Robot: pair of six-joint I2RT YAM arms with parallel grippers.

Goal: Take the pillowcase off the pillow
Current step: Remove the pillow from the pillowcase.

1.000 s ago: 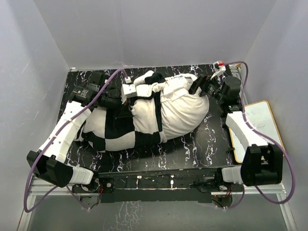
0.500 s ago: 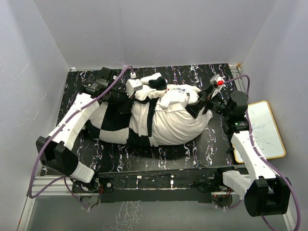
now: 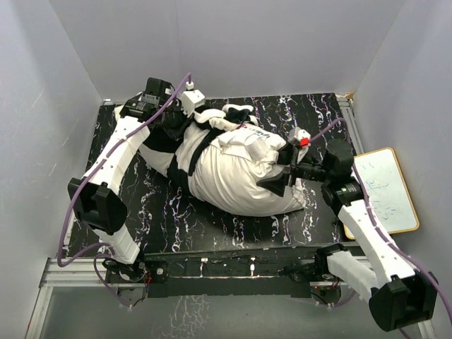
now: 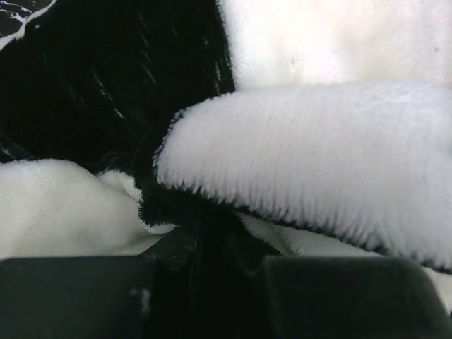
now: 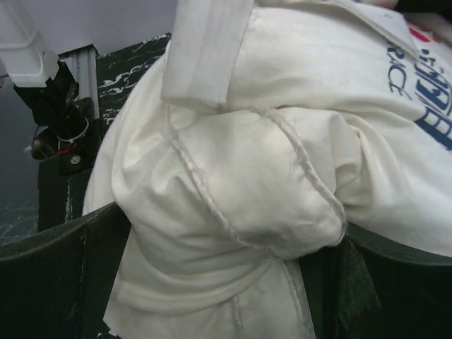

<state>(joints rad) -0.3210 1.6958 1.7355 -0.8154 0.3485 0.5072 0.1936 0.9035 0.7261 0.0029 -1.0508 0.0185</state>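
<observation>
The off-white pillow (image 3: 236, 180) lies across the middle of the black table, mostly bare. The black-and-white pillowcase (image 3: 173, 141) is bunched over its far left end. My left gripper (image 3: 212, 121) is shut on a fold of that plush pillowcase (image 4: 304, 162); in the left wrist view the left gripper (image 4: 212, 247) is up against black and white fabric. My right gripper (image 3: 277, 181) is open wide at the pillow's right end. In the right wrist view a bunched corner of the pillow (image 5: 240, 212) fills the gap of the right gripper (image 5: 226, 282) and touches both fingers (image 5: 63, 282).
A white board with a yellow rim (image 3: 385, 189) lies off the table's right edge. The black marbled table (image 3: 162, 212) is walled by white panels behind and on both sides. A metal frame post (image 5: 85, 67) stands near the pillow's end.
The left gripper has pulled the pillowcase toward the back left, baring more pillow. The right gripper has moved nearer and leftward, and the pillow's right end has swung with it.
</observation>
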